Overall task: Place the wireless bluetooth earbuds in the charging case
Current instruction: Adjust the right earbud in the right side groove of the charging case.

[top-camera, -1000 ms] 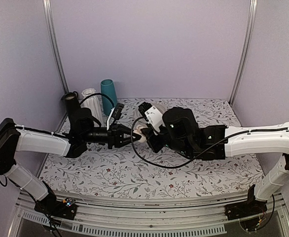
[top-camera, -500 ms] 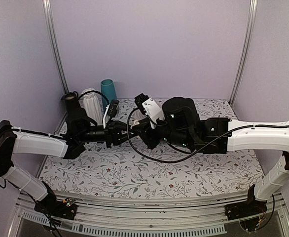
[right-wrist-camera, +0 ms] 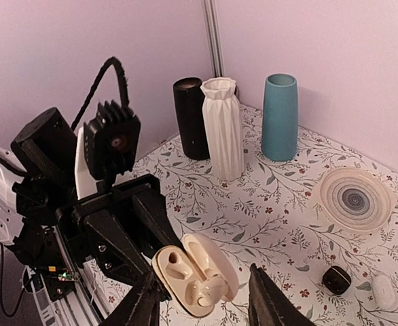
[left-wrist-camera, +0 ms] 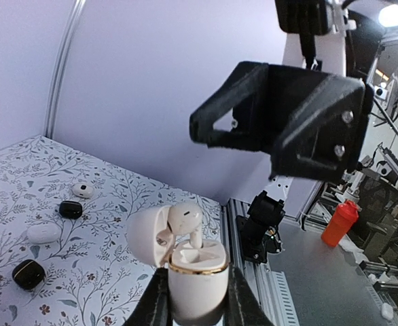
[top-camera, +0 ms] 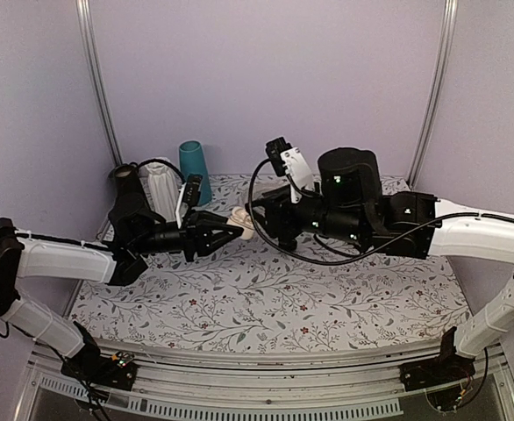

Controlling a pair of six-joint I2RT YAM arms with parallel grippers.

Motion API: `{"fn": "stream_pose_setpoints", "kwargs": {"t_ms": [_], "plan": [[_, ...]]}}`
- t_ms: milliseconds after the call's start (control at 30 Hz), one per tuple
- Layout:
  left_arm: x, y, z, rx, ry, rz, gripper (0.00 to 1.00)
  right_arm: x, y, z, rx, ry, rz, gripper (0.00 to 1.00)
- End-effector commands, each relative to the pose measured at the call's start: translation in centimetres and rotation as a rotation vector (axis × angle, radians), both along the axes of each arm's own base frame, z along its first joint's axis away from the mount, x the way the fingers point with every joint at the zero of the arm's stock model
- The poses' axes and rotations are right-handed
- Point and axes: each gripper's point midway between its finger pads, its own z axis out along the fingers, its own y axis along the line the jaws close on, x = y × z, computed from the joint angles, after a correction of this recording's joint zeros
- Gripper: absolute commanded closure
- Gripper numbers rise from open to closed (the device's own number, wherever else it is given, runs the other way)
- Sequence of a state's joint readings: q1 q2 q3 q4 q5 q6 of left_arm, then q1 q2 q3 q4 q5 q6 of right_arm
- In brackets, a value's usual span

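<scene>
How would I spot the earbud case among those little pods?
Above the flowered table, the left arm's claw grips a small cream-white glossy clamshell case. Unlike the closed black and white pods lying below, it is open, gold-rimmed, holding an earbud.

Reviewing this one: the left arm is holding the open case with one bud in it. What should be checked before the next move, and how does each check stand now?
1. Grip: the left gripper clamps the charging case by its body, off the table. Ok.
2. Lid open. Ok.
3. Earbud fully seated: it stands in one slot with its head above the rim. Cannot tell.
4. Second slot free: it looks empty. Ok.
5. Right gripper open, empty, apart from the case. Ok.
6. Second earbud located: the small white and black items on the table are too small to identify. Cannot tell.
</scene>
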State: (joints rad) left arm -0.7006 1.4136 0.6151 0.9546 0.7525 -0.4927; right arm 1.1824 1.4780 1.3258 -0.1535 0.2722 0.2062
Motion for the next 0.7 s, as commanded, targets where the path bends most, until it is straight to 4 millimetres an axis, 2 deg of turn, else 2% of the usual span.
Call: {"fn": "stream_pose_setpoints", "kwargs": {"t_ms": [0,200,667], "plan": [[-1.1,0.3,1.8,-0.044,-0.100,0.007,1.00,0.7,-2.5,4.0,0.130,0.020,-0.047,0.55],[-1.6,0.5,2.5,-0.058,-0.165,0.043,1.00,1.6,-3.4,3.5,0.174,0.097,-0.051,0.54],[-2.5,1.9,3.7,-0.147,-0.349,0.256,1.00,0.6,-1.6,2.4,0.202,0.186,0.044,0.55]]}}
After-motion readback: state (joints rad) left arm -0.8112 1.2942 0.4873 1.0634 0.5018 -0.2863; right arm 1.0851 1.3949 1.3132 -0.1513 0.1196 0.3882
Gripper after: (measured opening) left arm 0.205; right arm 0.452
